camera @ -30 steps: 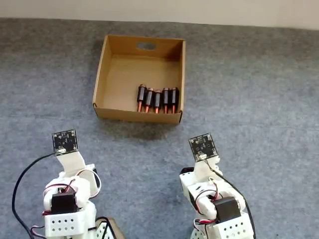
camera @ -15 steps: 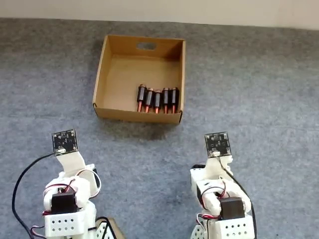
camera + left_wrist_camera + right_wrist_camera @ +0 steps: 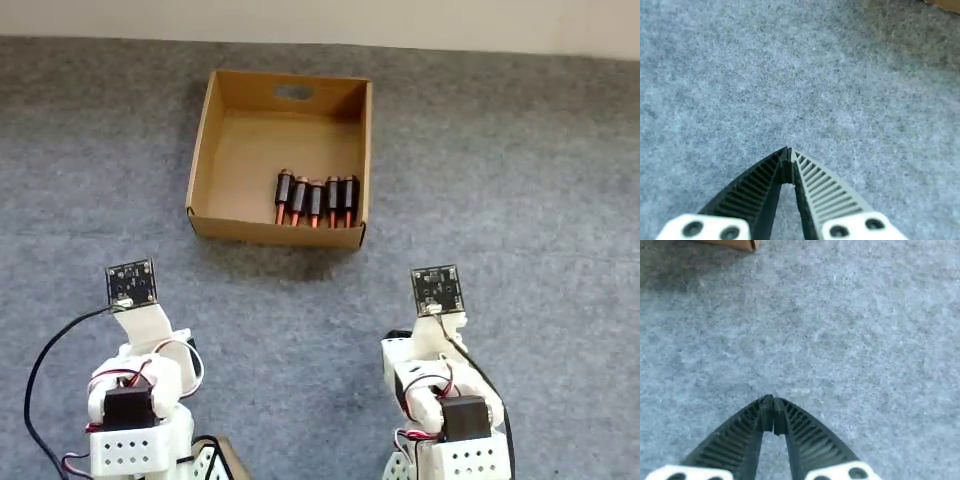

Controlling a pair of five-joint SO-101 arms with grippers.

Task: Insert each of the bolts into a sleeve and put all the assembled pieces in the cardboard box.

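Observation:
The cardboard box (image 3: 222, 118) stands open at the back middle of the grey carpet. Several copper bolts in black sleeves (image 3: 316, 200) lie side by side against its near right wall. Both arms are folded back at the near edge, well short of the box. My left gripper (image 3: 788, 152) is shut with nothing in it, tips touching just above bare carpet. My right gripper (image 3: 773, 401) is shut and empty too, over carpet near the box's corner (image 3: 735, 244).
Grey carpet (image 3: 520, 170) covers the whole table on every side of the box. The left arm's base (image 3: 135, 420) and the right arm's base (image 3: 445, 420) stand at the near edge, with a black cable (image 3: 40, 380) looping beside the left one.
The right arm swung a little to the right during the first half second and has kept still since. The left arm and the box's contents did not move.

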